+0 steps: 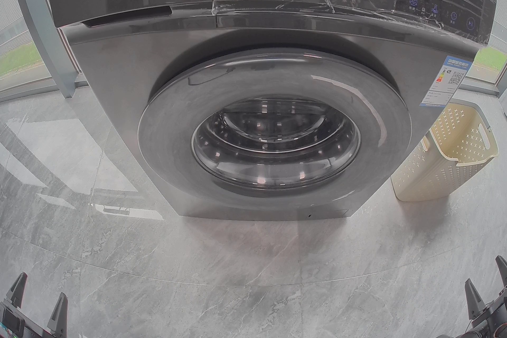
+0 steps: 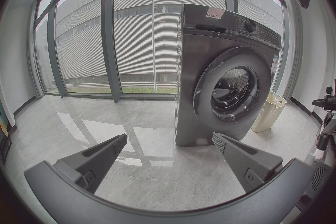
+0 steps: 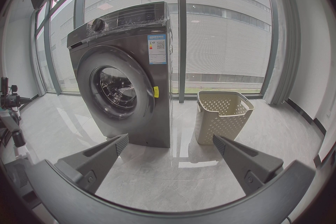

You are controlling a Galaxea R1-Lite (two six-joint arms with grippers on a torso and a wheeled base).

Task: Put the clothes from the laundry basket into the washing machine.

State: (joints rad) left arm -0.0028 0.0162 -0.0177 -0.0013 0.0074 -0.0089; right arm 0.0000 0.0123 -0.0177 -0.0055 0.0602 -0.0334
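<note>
Bare demo-type rm: window wall point(image 3: 224, 25), tile floor point(image 1: 211, 270), 1 washing machine point(image 1: 274, 143).

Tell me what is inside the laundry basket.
Inside the laundry basket only bare perforated walls show near the rim; no clothes stick up. Its front wall hides the bottom, so low-lying clothes cannot be ruled out.

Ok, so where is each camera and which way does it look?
Head: high up, looking down at the washer; left tool and right tool peek in at the bottom corners.
Left wrist: low on the left arm, facing the washer; its open tool in front.
Right wrist: likewise, facing washer and basket.
All three share washer and basket.
</note>
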